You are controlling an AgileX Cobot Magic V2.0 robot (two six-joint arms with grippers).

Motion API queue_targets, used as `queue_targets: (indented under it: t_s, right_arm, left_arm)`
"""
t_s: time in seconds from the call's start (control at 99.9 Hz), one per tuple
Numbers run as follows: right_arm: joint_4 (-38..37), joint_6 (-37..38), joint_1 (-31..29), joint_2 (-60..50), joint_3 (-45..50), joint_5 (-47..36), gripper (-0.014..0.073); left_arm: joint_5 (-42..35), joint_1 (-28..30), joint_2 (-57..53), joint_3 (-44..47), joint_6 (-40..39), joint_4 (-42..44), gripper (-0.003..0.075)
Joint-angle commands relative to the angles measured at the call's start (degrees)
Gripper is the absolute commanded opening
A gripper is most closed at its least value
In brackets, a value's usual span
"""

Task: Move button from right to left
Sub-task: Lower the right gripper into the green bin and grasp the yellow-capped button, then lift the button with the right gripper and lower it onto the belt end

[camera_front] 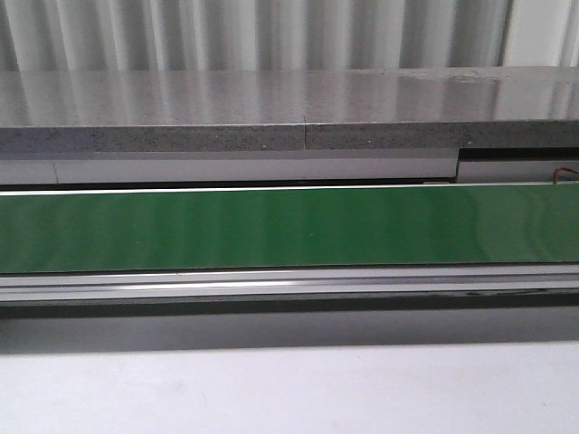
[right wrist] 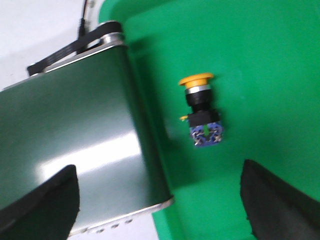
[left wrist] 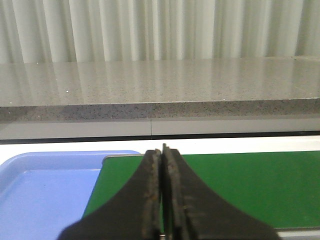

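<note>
1 button [right wrist: 201,112] lies in 1 green tray [right wrist: 270,60].

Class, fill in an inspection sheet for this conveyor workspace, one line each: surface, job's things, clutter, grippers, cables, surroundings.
Surface: green conveyor belt runs across the front view, nothing on it there; white table edge in front.
Job's things: the button lies on its side in the green tray, beside the belt's end roller, untouched.
Clutter: nothing seen.
Grippers: left gripper shut and empty, over the belt's end next to a blue tray; right gripper open wide, above the button, both fingers clear of it.
Cables: a black cable by the roller; a thin wire at the belt's far right.
Surroundings: grey speckled counter, pale curtain behind.
</note>
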Motion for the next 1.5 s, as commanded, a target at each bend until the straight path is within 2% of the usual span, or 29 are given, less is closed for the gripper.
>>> queue_targets:
  t_s: [0.0, 0.12, 0.35, 1.162, 1.282, 1.382, 1.392, 1.492]
  right_arm:
    - [1.2, -1.84, -1.92, 2.62, -4.09, -2.33, 0.0644]
    - [0.98, -3.83, -2.58, 6.8, -5.39, -3.5, 0.0644]
    - [-4.18, -4.14, -2.58, 11.23, -5.39, -8.13, 0.0644]
    - [-3.46, -5.59, -2.58, 25.0, -5.39, -13.47, 0.0641]
    - [-3.25, -5.59, -2.58, 26.6, -5.39, -13.2, 0.055]
    - [-2.64, -5.59, -2.58, 26.99, -5.39, -12.96, 0.0384]
    - [-2.38, -5.59, -2.58, 26.99, -5.39, -12.98, 0.0345]
    - [-1.87, -5.59, -2.58, 26.87, -6.03, -12.31, 0.0225]
  left_arm:
    - [-5.52, 0.03, -1.99, 1.41, -0.34, -0.08, -0.002]
    - [-6.08, 0.03, -1.99, 1.41, -0.34, -0.08, -0.002]
    - [-6.17, 0.03, -1.99, 1.41, -0.34, -0.08, -0.002]
    - [-6.17, 0.03, -1.99, 1.41, -0.34, -0.08, -0.002]
    - [-6.17, 0.03, -1.99, 1.41, -0.34, -0.08, -0.002]
    - [-6.17, 0.03, -1.99, 1.41, -0.34, -0.08, -0.002]
    - [-6.17, 0.03, -1.99, 1.41, -0.34, -0.08, -0.002]
    - [-6.17, 0.03, -1.99, 1.41, -0.34, -0.08, -0.002]
